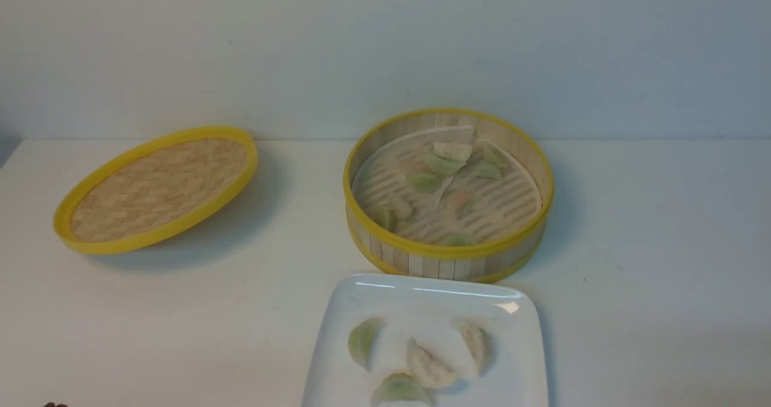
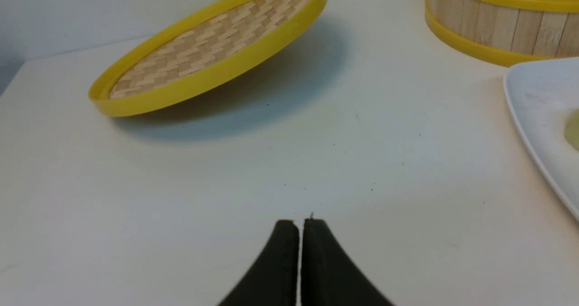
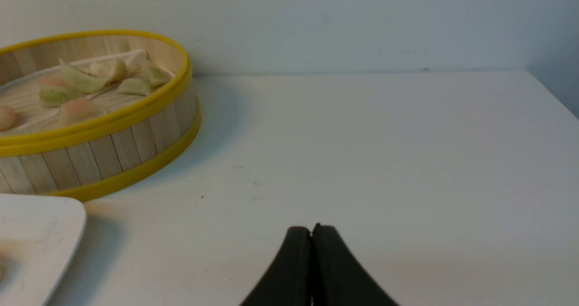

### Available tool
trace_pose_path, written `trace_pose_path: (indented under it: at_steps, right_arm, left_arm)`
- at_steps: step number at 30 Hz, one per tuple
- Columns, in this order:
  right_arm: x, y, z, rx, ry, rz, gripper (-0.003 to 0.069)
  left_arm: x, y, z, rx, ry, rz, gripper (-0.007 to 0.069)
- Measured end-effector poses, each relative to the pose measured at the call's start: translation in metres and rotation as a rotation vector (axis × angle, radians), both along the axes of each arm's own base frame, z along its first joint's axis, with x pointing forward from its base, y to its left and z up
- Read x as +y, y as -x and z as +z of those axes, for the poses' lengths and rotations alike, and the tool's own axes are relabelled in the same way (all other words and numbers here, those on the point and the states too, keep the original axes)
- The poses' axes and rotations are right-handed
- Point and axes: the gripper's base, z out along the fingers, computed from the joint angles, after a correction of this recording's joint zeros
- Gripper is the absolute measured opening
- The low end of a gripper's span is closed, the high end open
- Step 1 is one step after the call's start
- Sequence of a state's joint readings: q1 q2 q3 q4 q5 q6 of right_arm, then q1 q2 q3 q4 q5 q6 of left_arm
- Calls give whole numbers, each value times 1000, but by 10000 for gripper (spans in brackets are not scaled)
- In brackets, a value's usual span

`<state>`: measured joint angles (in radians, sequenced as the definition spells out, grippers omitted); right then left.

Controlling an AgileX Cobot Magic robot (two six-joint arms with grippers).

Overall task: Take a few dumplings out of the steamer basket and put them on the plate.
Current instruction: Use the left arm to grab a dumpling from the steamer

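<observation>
While the steamer basket holds more, four dumplings occupy one plate.

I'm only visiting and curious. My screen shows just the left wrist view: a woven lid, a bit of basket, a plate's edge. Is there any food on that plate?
Observer: Yes. The front view shows four dumplings on the plate, two greenish and two off-white.
Operator: Is the basket empty, then?
Observer: No. The steamer basket holds several more, green, pinkish and white, on its liner.
Operator: And the other claw?
Observer: The right gripper is shut and holds nothing. It is above the table, away from basket and plate.
</observation>
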<state>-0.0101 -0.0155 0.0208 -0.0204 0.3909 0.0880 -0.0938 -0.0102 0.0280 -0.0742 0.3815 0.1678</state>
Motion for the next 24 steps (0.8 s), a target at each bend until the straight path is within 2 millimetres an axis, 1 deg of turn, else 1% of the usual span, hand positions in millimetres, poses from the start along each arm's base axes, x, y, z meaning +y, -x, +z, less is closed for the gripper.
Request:
trace_pose_path:
  at_steps: [4,7,9,10,11,14,15,17,20,23,24]
  right_arm:
    - [0,0,0,0,1,0,-14]
    - [0,0,0,0,1,0,-14]
    - [0,0,0,0,1,0,-14]
    - [0,0,0,0,1,0,-14]
    - [0,0,0,0,1,0,-14]
    - [0,0,0,-1,1,0,-14]
    - [0,0,0,-1,1,0,-14]
    - [0,0,0,-1,1,0,-14]
    - [0,0,1,-7,-7,0,-14]
    - [2,-1,3,-60,-106,1,-14]
    - [3,-2,6,-95,-174,-1,-14]
  left_arm:
    - [1,-1,1,-21,-34,-2,-6]
    - [0,-2,7,-85,17,6,-6]
    - [-1,-3,12,-124,107,18,-6]
    - [-1,-3,16,-153,201,31,-6]
    - [-2,-4,17,-162,243,36,-6]
    - [-2,-4,24,-206,463,66,-6]
    - [-2,-4,24,-206,478,67,-6]
    - [-2,-4,26,-213,571,78,-6]
    - [-2,-4,27,-205,662,86,-6]
    - [0,-4,31,-239,792,110,-6]
    - [2,-4,33,-261,840,123,-6]
